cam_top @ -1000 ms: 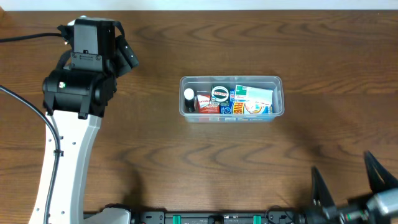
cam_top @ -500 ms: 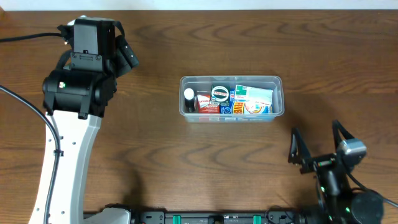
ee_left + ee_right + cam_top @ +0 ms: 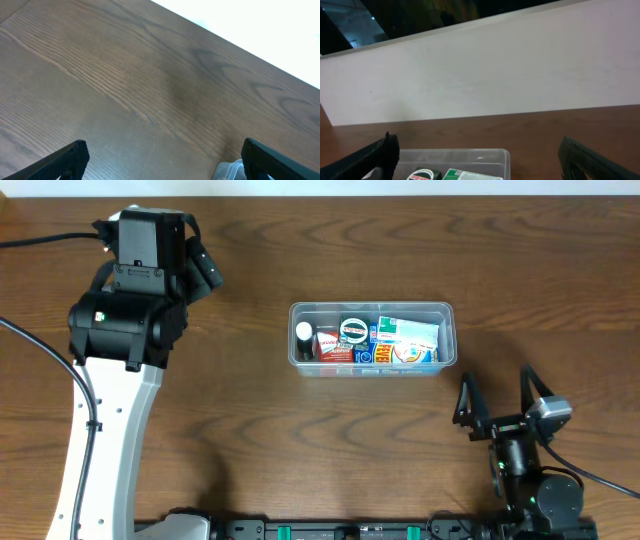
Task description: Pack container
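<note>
The container (image 3: pixel 372 307), a clear rectangular tub, stands on the table right of centre. Several small packaged items lie in it: a white-capped bottle (image 3: pixel 304 332), a round green-and-white lid (image 3: pixel 354 330) and a green-and-white box (image 3: pixel 408 332). My right gripper (image 3: pixel 495 385) is open and empty, a little in front of the tub's right end, pointing at it. The right wrist view shows the tub's far rim between the spread jaws of the right gripper (image 3: pixel 477 142). My left gripper (image 3: pixel 203 268) hangs open and empty at the far left; the tub's corner (image 3: pixel 227 171) shows beside its right finger.
The brown wooden table (image 3: pixel 300 440) carries only the tub. The left arm's white link (image 3: pixel 100 440) runs along the left side. A pale wall (image 3: pixel 485 75) stands behind the table's far edge.
The right arm has come up from the bottom right corner toward the tub and turned its open jaws at it. The left arm and the tub have not moved.
</note>
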`<state>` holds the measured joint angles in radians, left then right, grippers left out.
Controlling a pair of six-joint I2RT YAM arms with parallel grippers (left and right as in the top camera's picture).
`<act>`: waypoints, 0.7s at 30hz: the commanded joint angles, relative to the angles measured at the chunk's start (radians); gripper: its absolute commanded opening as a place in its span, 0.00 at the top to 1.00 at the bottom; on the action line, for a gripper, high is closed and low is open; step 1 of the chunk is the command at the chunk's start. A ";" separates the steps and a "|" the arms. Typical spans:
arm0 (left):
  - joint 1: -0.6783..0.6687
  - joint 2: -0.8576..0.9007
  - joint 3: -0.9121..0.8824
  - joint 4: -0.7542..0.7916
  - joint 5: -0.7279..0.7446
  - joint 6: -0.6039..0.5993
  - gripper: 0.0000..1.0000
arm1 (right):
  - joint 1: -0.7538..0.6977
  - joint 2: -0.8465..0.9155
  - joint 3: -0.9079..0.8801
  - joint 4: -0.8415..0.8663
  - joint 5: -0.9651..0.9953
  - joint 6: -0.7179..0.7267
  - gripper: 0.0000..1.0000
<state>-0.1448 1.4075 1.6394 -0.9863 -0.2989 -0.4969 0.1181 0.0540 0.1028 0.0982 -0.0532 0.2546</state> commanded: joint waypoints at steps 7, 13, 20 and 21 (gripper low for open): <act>0.003 0.011 0.012 0.002 -0.017 0.007 0.02 | 0.001 -0.005 -0.097 0.015 0.031 0.022 0.01; 0.003 0.011 0.005 0.005 -0.017 0.007 0.02 | 0.001 -0.005 -0.097 0.002 0.016 0.021 0.01; 0.003 0.012 0.000 0.009 -0.017 0.007 0.02 | 0.000 -0.005 -0.097 -0.010 -0.184 -0.050 0.01; 0.003 0.012 0.000 0.009 -0.017 0.007 0.02 | 0.000 -0.005 -0.097 -0.013 -0.163 -0.050 0.01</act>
<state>-0.1448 1.4075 1.6394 -0.9825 -0.2989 -0.4965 0.1181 0.0540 0.0090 0.0910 -0.1654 0.2344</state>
